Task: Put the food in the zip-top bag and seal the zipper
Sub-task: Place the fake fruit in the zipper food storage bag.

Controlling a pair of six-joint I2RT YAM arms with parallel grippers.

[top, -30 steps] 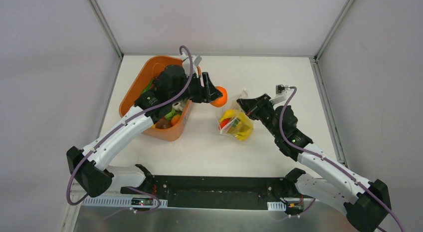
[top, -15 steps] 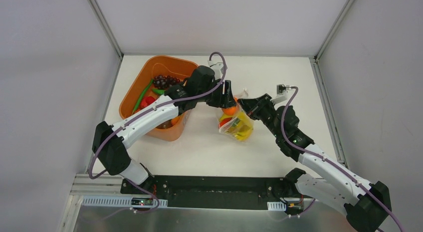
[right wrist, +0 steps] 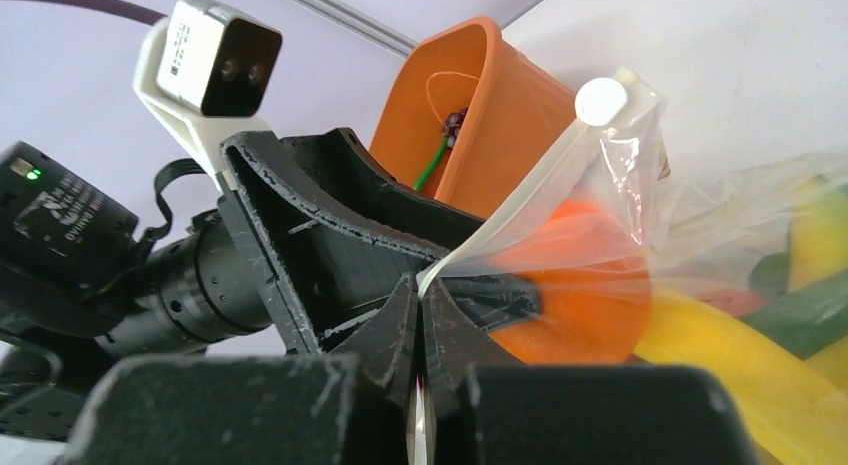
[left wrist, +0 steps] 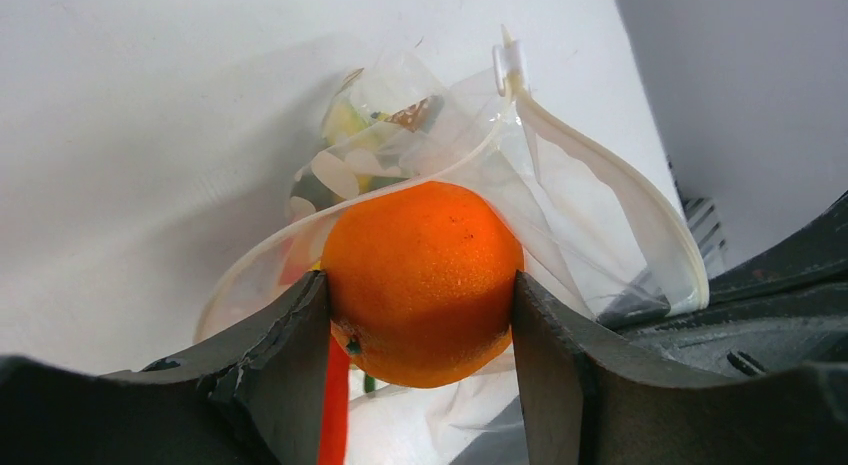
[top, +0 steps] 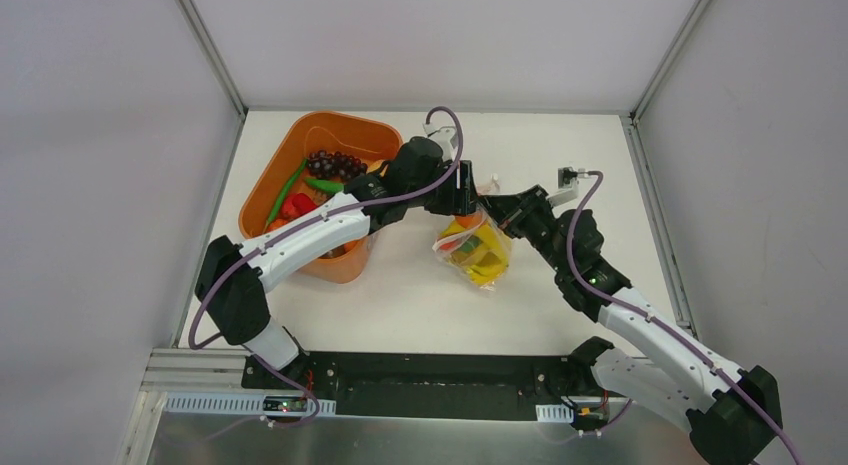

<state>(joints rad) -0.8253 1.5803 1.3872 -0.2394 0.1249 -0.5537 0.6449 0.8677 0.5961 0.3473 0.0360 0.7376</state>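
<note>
At the bag's [top: 480,253] mouth, left claw [left wrist: 418,287] grips an orange [left wrist: 420,250]; right claw [right wrist: 420,320] pinches the zipper [right wrist: 515,190].

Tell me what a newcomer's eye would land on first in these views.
The bright toy orange clamped in the left gripper, right at the open mouth of the zip-top bag mid-table. Then the right gripper, pinching the bag's zipper edge to hold it open, with yellow and green food inside. Left of them, the orange tub holds dark grapes and more pieces.
</note>
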